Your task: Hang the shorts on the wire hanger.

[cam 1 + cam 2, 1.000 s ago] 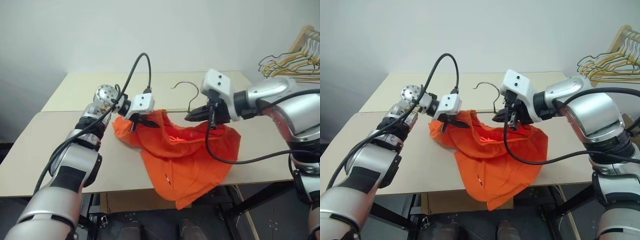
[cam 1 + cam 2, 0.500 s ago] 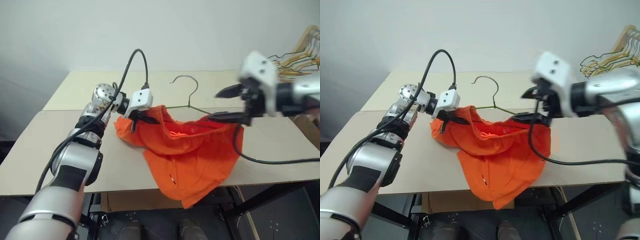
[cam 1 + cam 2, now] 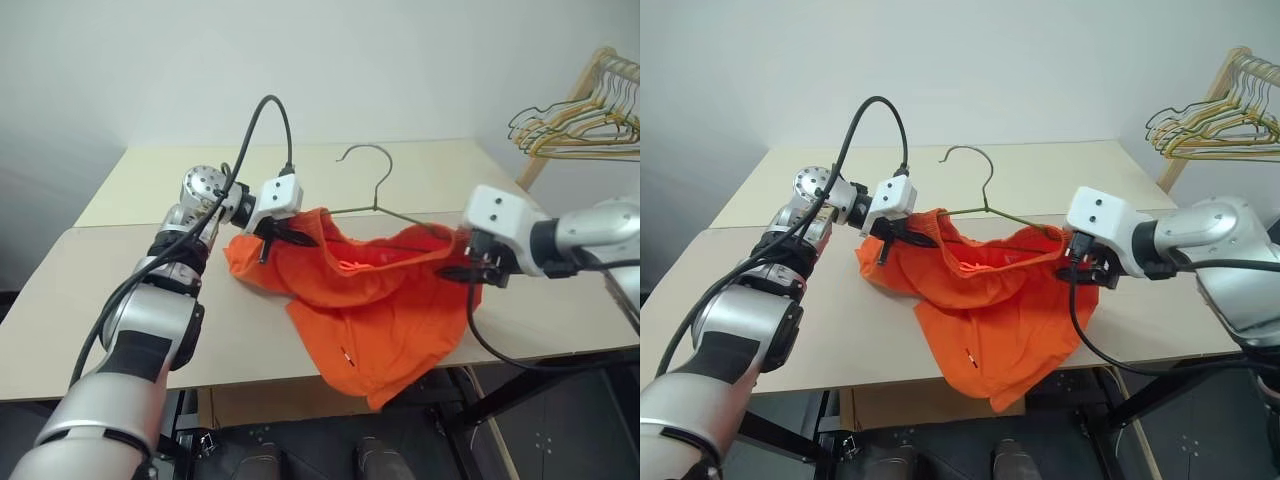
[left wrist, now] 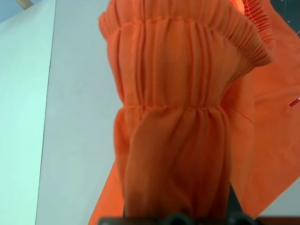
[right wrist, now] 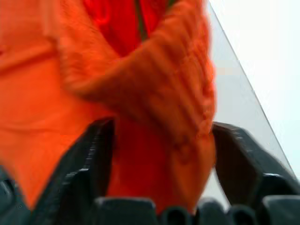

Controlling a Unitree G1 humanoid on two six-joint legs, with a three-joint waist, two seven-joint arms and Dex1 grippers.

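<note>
Bright orange shorts hang stretched left to right above a beige table, waistband uppermost, the legs drooping over the table's near edge. A thin wire hanger sits inside the waistband, its long axis running left to right and its hook standing up toward the far side; most of its frame is hidden by fabric. The left gripper has its jaws pressed together on the waistband's left end. The right gripper has its jaws spread with the right end bunched between them. The table's far half lies bare. Spare hangers crowd a rack at far right.
</note>
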